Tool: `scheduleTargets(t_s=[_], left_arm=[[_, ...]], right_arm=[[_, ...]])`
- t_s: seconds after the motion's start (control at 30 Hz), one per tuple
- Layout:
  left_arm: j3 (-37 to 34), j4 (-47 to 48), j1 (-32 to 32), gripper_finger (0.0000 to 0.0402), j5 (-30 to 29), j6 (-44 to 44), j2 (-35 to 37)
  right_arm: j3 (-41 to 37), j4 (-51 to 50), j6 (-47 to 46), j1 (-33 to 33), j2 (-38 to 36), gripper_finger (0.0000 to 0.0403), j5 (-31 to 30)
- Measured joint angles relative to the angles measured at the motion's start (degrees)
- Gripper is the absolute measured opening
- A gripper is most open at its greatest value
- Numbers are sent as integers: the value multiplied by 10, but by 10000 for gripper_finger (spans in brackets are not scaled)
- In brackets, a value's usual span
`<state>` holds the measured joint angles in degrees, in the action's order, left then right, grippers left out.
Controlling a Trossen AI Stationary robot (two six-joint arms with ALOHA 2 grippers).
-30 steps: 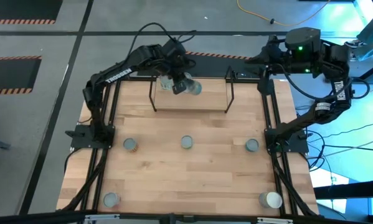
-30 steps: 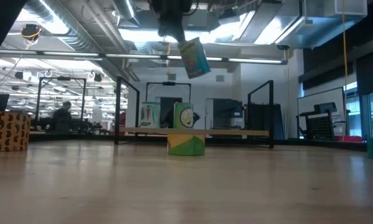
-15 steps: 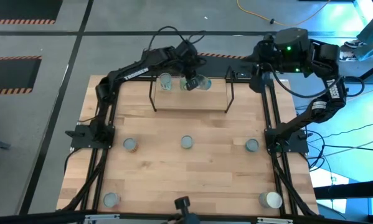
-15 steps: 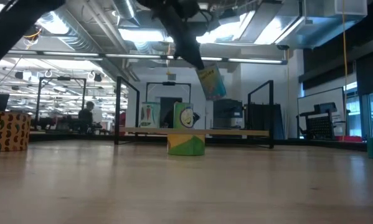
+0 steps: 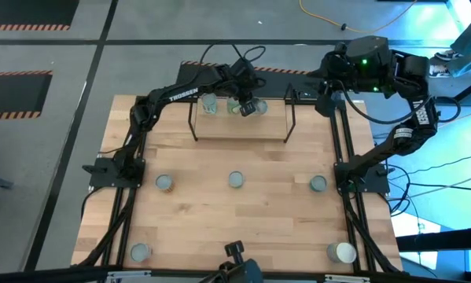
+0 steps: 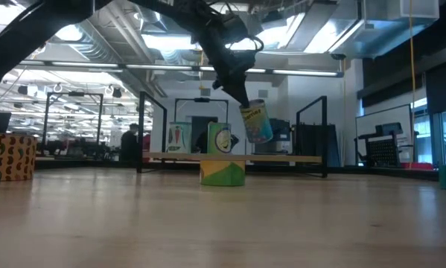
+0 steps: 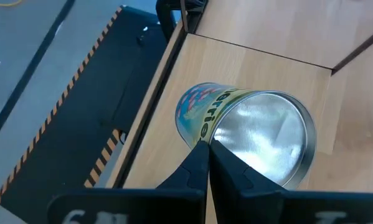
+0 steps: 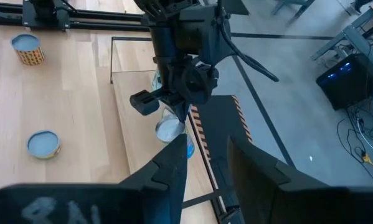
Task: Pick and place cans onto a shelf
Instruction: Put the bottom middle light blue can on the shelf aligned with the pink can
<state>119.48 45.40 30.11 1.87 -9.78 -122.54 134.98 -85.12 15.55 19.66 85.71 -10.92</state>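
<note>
My left gripper (image 5: 247,106) is shut on a can (image 6: 256,121) with a blue, green and yellow label. It holds the can tilted just above the shelf (image 5: 268,119), a light board in a black wire frame at the table's far edge. Two cans (image 6: 179,138) (image 6: 220,138) stand on the shelf board (image 6: 297,158) to the left of the held one. Several more cans stand on the table, among them the middle one (image 5: 235,180). My right gripper (image 8: 205,180) waits open, raised over the table's far right corner. My left gripper has its shut fingers (image 7: 198,163) at the edge of the can's silver end (image 7: 218,138), where that end meets the labelled side. The fingers slant down from the near left. The can hangs tilted below them, silver end up, clear of the board.
Cans stand at mid-left (image 5: 165,183), mid-right (image 5: 318,184), near left (image 5: 141,251) and near right (image 5: 343,252). The shelf's upright wire loops (image 5: 290,118) flank the board. A dark object (image 5: 235,255) shows at the near edge. A person (image 6: 131,141) walks in the room behind.
My left gripper has moved to the right over the shelf and come down with the can, staying shut. The can, high above the shelf before, now hangs low over the board, to the right of the standing cans. A dark object has appeared at the near edge.
</note>
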Motion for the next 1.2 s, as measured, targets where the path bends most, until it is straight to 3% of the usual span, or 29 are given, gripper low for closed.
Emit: scheduleTargets(t_s=[0.37,0.6,0.8,1.2], left_arm=[[0,76,3,0,12,17,1],[37,128,-8,0,67,21,6],[84,189,-21,0,62,18,8],[83,270,-25,0,44,19,1]], right_arm=[[0,0,0,0,0,117,0],[0,0,0,0,0,117,0],[0,0,0,0,0,117,0],[0,0,2,0,0,117,0]])
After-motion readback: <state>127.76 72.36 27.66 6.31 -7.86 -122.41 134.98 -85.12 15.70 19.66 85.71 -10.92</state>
